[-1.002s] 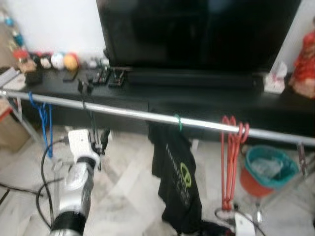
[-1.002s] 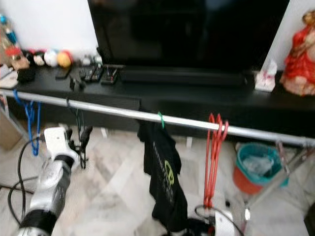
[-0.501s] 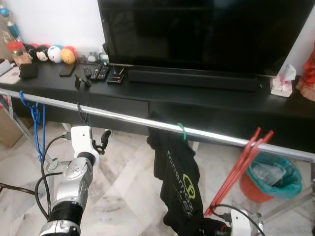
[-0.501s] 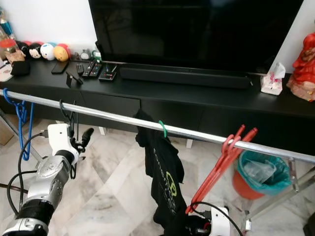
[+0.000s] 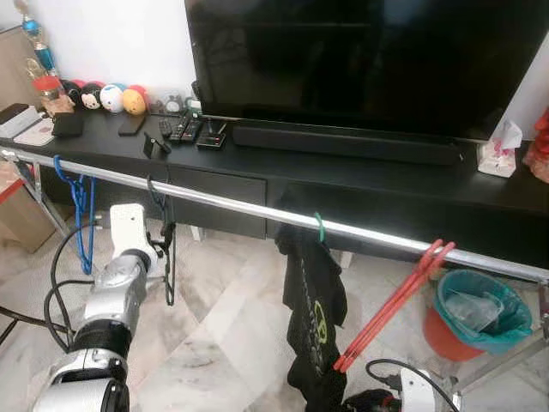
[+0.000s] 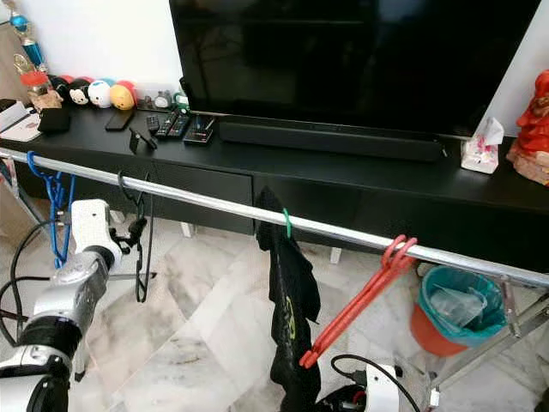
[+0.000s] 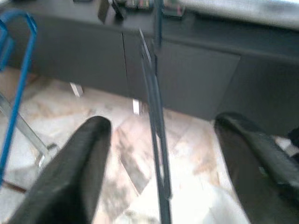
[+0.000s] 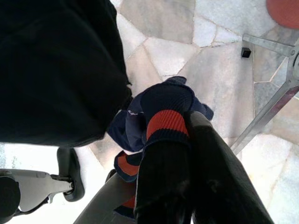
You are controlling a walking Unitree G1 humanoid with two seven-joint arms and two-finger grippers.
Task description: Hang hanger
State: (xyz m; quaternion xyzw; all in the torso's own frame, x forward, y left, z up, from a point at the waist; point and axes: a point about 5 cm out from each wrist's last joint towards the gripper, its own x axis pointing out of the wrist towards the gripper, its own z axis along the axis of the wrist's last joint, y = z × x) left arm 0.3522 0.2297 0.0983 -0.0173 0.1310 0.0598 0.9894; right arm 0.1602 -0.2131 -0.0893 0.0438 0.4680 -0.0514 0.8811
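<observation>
A black hanger [image 5: 168,257] hangs by its hook on the silver rail [image 5: 223,204]. My left gripper [image 7: 162,122] is open right in front of it, one finger on each side and neither touching its thin frame [image 7: 156,154]. Further right on the rail, a red hanger [image 5: 390,305] slants down to the left. Well above the floor, my right gripper [image 8: 184,126] is shut on a navy cloth with red stripes [image 8: 163,112]. A black T-shirt [image 5: 313,292] on a green hanger hangs mid-rail.
A blue hanger [image 5: 81,215] hangs at the rail's left end. Behind the rail stands a long black console [image 5: 360,172] with a large TV [image 5: 360,60], remotes and toys. A teal-lined bin [image 5: 476,305] sits on the marble floor at the right, next to the rack's leg.
The red hanger has swung from hanging straight to slanting, its lower end drawn left. The camera has shifted. My left gripper stays by the black hanger, which remains on the rail.
</observation>
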